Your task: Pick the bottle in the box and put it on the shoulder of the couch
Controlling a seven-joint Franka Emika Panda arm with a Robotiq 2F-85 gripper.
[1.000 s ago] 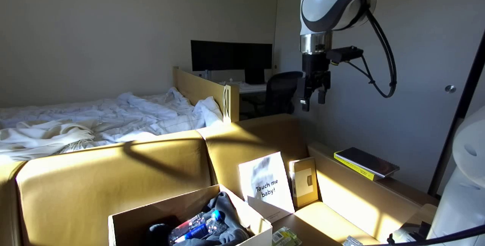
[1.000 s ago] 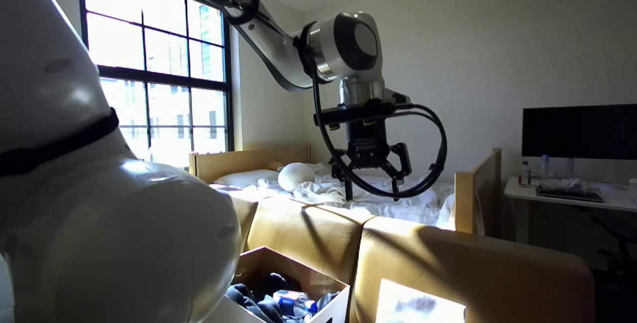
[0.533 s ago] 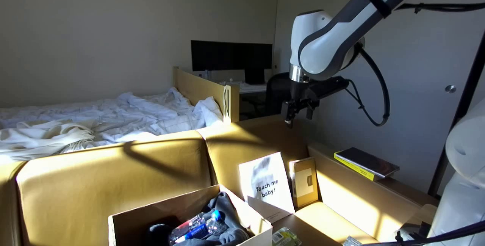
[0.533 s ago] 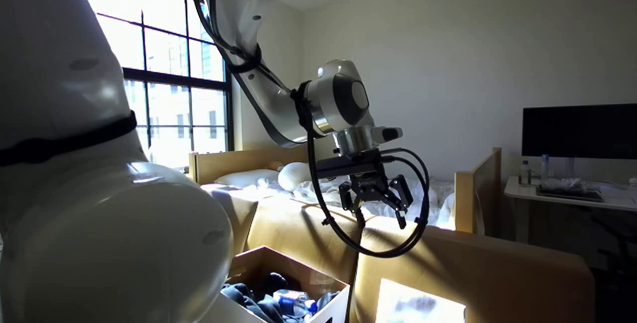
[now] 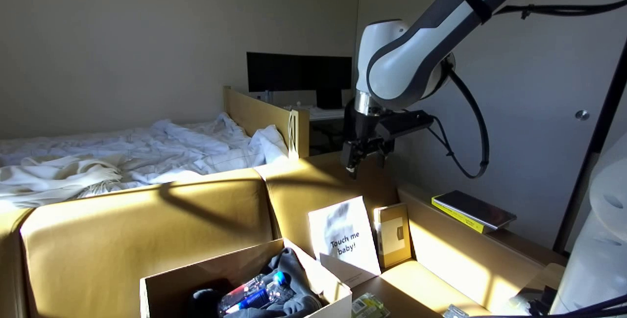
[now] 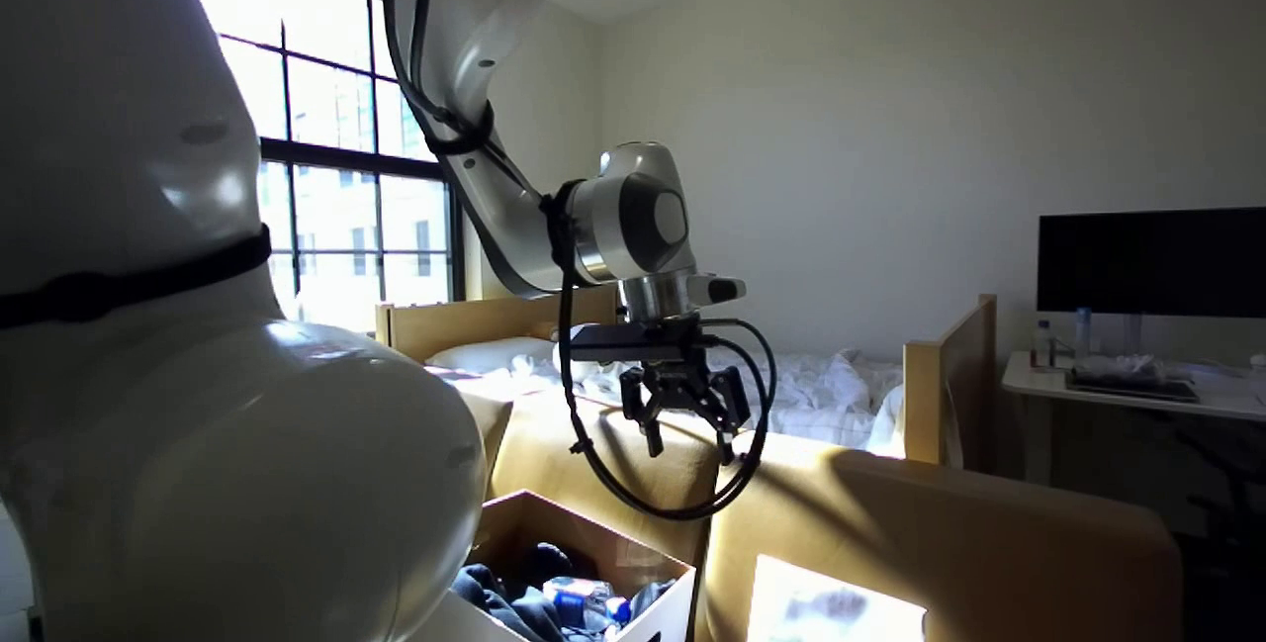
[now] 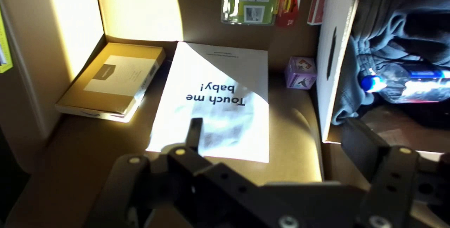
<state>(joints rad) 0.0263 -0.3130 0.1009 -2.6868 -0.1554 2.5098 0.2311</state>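
Arm (image 5: 409, 70): glossy white shell, dark grey curved panels, small dark oval marks. Bulky rounded lower section (image 6: 297, 484), same glossy white. Black straps (image 6: 148, 284) round links. Silver metal collar (image 6: 657, 296) at wrist. Black camera bar (image 6: 633, 342) below collar. Black cables (image 5: 482, 129), looped, bundled with ties. Gripper (image 6: 690, 449): black, angular jointed linkages, dark round holes; pale brassy pins (image 7: 180, 151), silvery screw heads (image 7: 288, 221); fingers (image 7: 195, 133) slim, dark, flat-sided.

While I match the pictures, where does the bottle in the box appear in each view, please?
In an exterior view: the bottle low, left of centre.
In an exterior view: the bottle low, slightly left of centre.
Wrist view: the bottle at the right edge, cut off.
Shared landmark: the white card, right of the bottle in both exterior views, left of it in the wrist view.
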